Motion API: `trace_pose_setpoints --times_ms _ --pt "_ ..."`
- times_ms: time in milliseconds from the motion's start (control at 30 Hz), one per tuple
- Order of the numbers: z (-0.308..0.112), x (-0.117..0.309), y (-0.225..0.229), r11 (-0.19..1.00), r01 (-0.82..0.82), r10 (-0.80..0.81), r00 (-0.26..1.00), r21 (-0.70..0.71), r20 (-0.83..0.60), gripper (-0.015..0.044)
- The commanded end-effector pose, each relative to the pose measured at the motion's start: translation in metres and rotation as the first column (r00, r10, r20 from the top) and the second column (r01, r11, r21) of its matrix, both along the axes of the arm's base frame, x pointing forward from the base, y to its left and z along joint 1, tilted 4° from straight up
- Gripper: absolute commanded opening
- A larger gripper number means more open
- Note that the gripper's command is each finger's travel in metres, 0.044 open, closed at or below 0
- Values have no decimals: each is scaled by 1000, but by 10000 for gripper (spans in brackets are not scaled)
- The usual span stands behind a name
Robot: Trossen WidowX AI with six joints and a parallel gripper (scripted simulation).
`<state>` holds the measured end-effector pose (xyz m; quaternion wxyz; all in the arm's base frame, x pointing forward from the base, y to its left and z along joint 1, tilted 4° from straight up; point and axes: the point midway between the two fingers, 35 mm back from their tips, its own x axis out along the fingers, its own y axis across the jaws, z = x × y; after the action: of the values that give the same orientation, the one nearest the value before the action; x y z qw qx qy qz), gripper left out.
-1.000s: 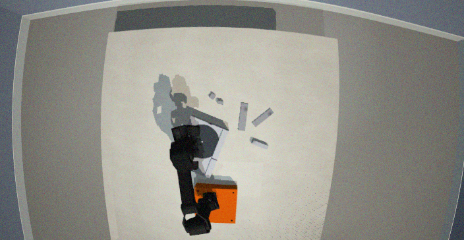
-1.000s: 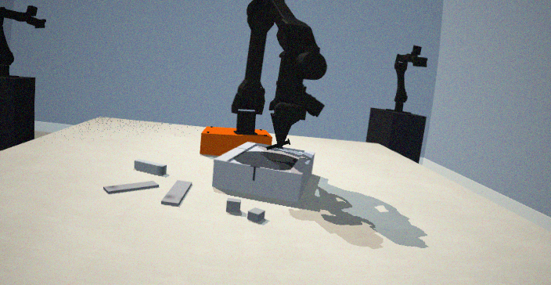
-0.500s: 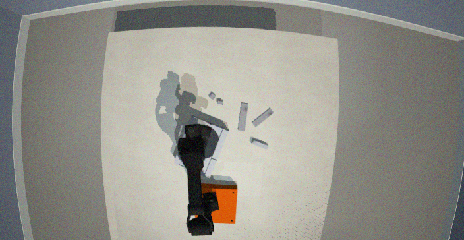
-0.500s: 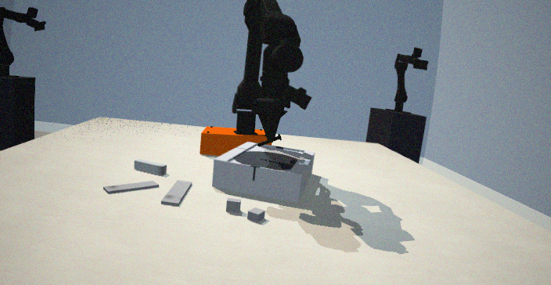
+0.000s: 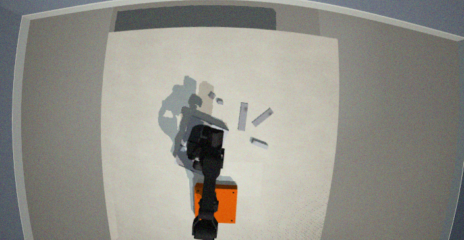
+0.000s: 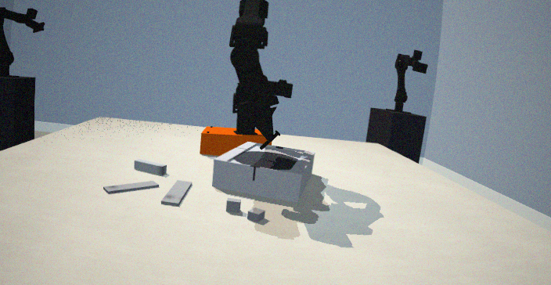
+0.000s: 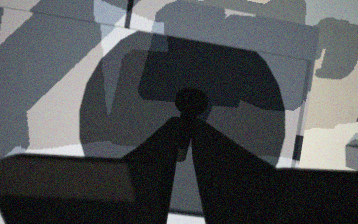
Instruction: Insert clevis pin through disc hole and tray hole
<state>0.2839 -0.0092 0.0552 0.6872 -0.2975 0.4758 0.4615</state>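
Above the pale table (image 5: 290, 78) (image 6: 117, 241), the jaws (image 6: 269, 138) pinch the tilted pin (image 6: 275, 136) (image 7: 191, 101), its head beyond their tips.

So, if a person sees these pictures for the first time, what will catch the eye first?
Probably the bright orange block under the black arm, at the table's far side in the exterior view. Next, the grey tray in front of it, with the pin held slanted above by the gripper.
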Motion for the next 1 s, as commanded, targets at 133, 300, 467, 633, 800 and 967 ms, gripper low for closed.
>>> trace_pose_setpoints --times_ms 133,300,467,633,800,967 --pt "-3 -4 -5 986 -2 -12 997 169 78 0" --pt "-6 -6 -8 958 -9 -29 991 287 128 0" --pt "-10 -8 -12 908 -25 -58 981 419 184 0" --pt "-13 -9 -14 856 -44 -84 971 516 222 0" --pt "-16 -10 -16 806 -60 -114 961 589 254 0" --pt "-15 -9 -17 813 -60 -111 961 579 255 0"
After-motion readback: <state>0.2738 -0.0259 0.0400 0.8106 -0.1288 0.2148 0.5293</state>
